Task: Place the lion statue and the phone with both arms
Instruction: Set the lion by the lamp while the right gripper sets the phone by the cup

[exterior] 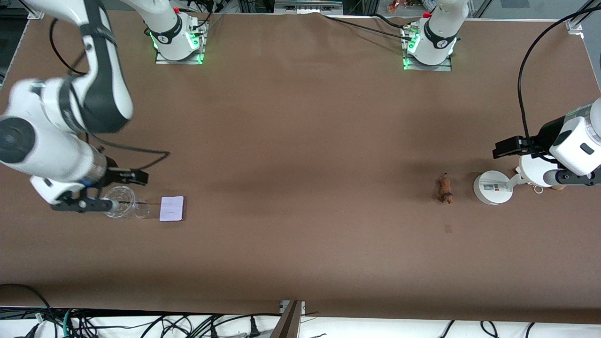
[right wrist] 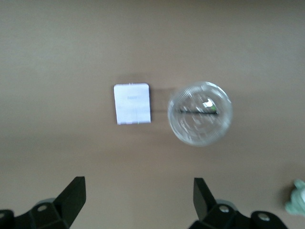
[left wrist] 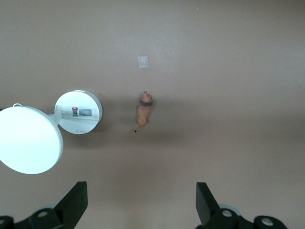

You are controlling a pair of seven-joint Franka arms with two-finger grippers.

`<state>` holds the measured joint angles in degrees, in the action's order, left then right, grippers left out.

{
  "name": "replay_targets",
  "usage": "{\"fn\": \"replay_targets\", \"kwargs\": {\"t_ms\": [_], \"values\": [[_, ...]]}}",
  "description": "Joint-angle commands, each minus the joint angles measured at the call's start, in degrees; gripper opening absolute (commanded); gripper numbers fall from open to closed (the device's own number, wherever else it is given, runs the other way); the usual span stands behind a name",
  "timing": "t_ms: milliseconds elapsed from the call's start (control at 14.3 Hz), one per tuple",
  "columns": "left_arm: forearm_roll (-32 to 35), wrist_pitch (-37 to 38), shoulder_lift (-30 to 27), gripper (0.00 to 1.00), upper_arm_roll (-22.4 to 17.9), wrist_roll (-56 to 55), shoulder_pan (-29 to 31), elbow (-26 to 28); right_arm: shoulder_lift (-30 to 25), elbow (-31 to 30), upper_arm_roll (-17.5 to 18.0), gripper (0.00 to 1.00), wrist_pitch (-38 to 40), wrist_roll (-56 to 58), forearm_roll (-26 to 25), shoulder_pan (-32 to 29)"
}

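From the front, the lion statue lies beside the white stand, long axis toward the camera, at the left arm's end. The phone lies beside a clear cup at the right arm's end.

In the left wrist view, the left gripper hangs wide open and empty, short of the lion, over bare table.

In the right wrist view, the right gripper is equally open and empty, short of the phone.

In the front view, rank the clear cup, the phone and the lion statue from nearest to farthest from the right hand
1. clear cup, under the right hand, at the right arm's end.
2. phone, beside the cup, toward the table's middle.
3. lion statue, at the left arm's end.
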<state>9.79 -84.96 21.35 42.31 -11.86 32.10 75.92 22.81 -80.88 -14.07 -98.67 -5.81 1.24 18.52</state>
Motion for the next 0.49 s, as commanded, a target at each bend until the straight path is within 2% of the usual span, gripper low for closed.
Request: {"fn": "replay_targets", "kwargs": {"t_ms": [0, 70, 140, 210, 420], "values": [[-1.3, 0.6, -3.5, 1.0, -0.4, 1.7, -1.1, 0.9, -5.3, -2.0, -0.1, 1.0, 4.1, -0.3, 0.1, -0.2], [-1.0, 0.7, -5.6, 1.0, -1.0, 1.4, -3.1, 2.6, -6.3, -1.9, -0.2, 1.0, 6.6, 0.0, -0.1, -0.2], [-0.9, 1.5, -6.5, 1.0, -3.5, 1.1, -6.7, 2.9, -7.9, -1.9, 0.0, 1.0, 9.1, -0.1, -0.1, -0.3], [-1.2, 2.0, -7.8, 1.0, -10.0, 1.5, -12.0, 2.9, -10.8, -2.7, 0.4, 1.0, 10.1, -0.3, -0.3, -1.5], [-5.6, 2.3, -10.4, 1.0, -33.3, 4.1, -30.4, 3.5, -12.8, -2.8, 1.9, 1.0, 10.3, 0.1, -0.6, -2.7]]}}
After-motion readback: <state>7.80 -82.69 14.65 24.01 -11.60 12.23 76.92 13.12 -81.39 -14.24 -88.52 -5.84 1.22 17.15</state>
